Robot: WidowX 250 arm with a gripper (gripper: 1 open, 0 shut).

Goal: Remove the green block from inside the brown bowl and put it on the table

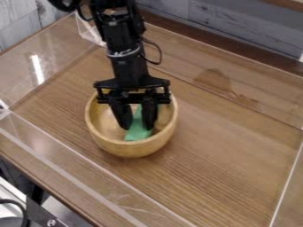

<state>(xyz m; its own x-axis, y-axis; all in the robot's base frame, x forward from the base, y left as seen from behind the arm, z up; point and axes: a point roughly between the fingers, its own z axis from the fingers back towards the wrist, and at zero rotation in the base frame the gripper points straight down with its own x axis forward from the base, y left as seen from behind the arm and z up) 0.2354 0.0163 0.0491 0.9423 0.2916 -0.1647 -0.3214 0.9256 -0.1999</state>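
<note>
Centrally, brown bowl [131,133]; table [225,168] open around

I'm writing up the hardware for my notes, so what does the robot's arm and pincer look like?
The arm is all black, built of stacked blocky segments, with thin dark cables looping beside its upper part. The pincer is black too: a horizontal crossbar with angled side links and two long, narrow fingers. No markings are legible.

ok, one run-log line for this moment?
phase: grasp in bowl | gripper: jaws shut on green block | green block: inside brown bowl, not lifted | brown bowl: on table
</note>
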